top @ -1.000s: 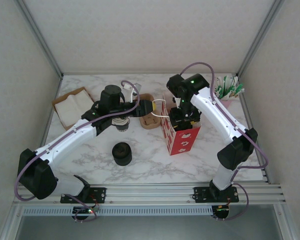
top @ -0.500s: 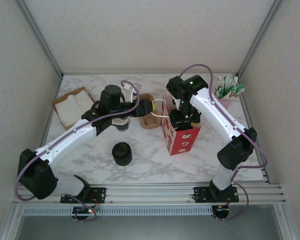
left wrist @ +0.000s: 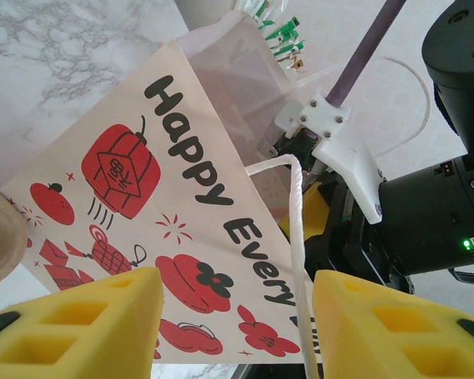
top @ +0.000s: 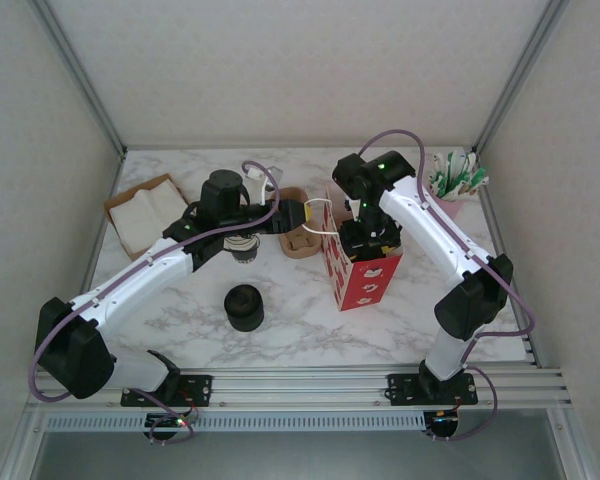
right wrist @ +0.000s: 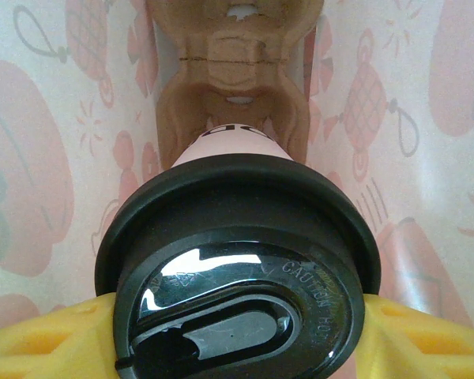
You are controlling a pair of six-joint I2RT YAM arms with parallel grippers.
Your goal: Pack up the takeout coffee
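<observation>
**Top external view.** The red-and-white bag [top: 362, 277] stands upright on the marble table [top: 310, 330], right of centre. The right gripper [top: 366, 238] points down into the bag's open mouth, and its fingertips are hidden there. The left gripper [top: 306, 215] reaches in from the left to the bag's white handle [top: 321, 205]. A cardboard carrier [top: 298, 241] lies just below that gripper. A stack of black lids [top: 244, 306] sits lower left of centre. Pale cups [top: 243, 247] sit under the left arm. A brown tray of napkins [top: 144, 213] is at the upper left, and a pink holder of green-and-white packets [top: 456, 180] is at the upper right.

**Left wrist view.** The left gripper [left wrist: 237, 304] has its yellow fingers [left wrist: 87, 324] set wide apart at the bottom corners of the frame. The white handle [left wrist: 297, 229] runs down between them, close to the right-hand finger, and is not pinched. Behind it, the bag [left wrist: 142, 174] tilts across the frame and shows "Happy Every" in black letters.

**Right wrist view.** The takeout coffee [right wrist: 237, 237] fills the centre, with its black lid towards the camera and its pale body below. It sits inside the bag, with printed paper walls [right wrist: 55, 158] on both sides. The right gripper [right wrist: 237, 335] holds it, with the yellow fingers [right wrist: 47, 339] pressed against opposite sides of the lid at the bottom of the frame. A brown cardboard holder [right wrist: 233, 79] lies beneath the cup at the top of the frame. I cannot tell whether the cup is seated in it.
</observation>
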